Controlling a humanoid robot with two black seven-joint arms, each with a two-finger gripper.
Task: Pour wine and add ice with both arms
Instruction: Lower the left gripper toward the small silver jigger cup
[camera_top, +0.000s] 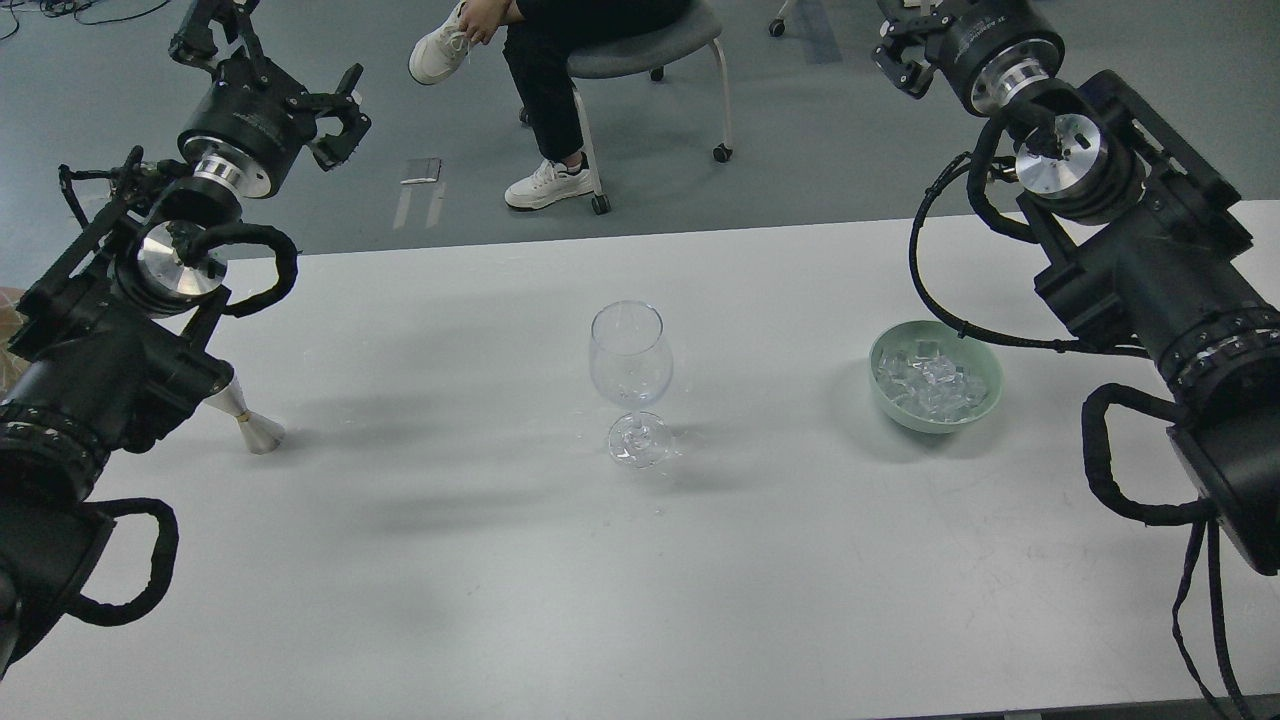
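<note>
Your heap of small clear ice cubes (932, 380) sits in the pale green round bowl (985, 362), well right of the clear stemmed wine glass (630, 380). Left gripper (275, 75) shows its 2 fingers spread, holding nothing; right gripper (905, 45), cannot tell.

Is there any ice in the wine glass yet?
No: the wine glass stands empty, and the ice all lies in the green bowl.

Even overhead light — soft shadows on table (500, 600) — sharp focus.
</note>
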